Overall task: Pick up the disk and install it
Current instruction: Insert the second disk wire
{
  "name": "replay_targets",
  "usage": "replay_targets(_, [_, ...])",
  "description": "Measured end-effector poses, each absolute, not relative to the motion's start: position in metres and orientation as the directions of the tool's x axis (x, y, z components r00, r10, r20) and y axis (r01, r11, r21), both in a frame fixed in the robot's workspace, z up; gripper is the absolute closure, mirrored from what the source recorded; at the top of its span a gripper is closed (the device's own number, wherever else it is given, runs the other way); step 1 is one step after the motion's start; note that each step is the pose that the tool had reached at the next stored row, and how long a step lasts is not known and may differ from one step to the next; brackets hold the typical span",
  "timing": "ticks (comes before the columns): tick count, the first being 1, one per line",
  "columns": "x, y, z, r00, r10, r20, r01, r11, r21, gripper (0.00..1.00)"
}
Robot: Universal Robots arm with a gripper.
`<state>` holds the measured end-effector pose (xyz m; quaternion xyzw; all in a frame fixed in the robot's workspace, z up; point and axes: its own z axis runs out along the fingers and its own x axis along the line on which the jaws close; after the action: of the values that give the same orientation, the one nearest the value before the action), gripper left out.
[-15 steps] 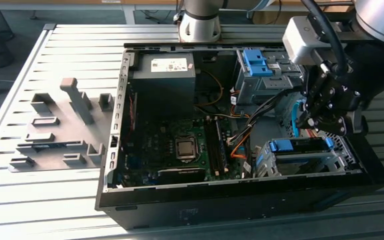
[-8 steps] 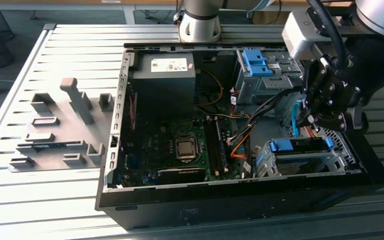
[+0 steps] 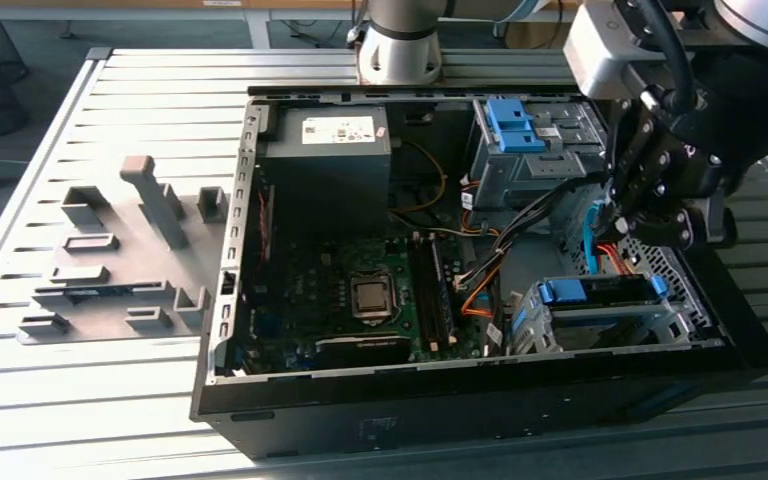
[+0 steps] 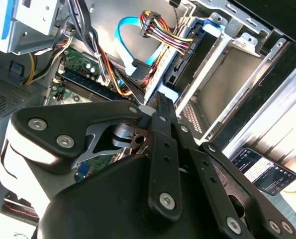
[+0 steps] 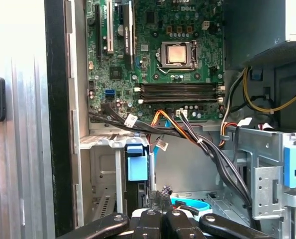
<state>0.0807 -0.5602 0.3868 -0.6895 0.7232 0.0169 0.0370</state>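
Exterior view: disk seated in the lower drive cage, roughly 7 o'clock from the hand and near it, long axis apparently 9-to-3. In the first wrist view, fingers clenched together, seemingly grasping nothing.

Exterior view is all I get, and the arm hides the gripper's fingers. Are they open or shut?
Observer: Shut. In the first wrist view the black gripper has its fingertips together.
Operator: What are they next to?
Observer: The flat silver-grey disk with its blue plastic rail, seated in the grey metal cage; the tips are just beside it.
Operator: Anything outside the case?
Observer: A small black device is held in a person's hand.
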Motion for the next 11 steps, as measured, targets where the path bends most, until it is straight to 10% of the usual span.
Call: replay_targets(11, [0.0807, -0.5583, 0.3869, -0.047, -0.996, -0.077, -0.998, 0.049, -0.027, 0.89])
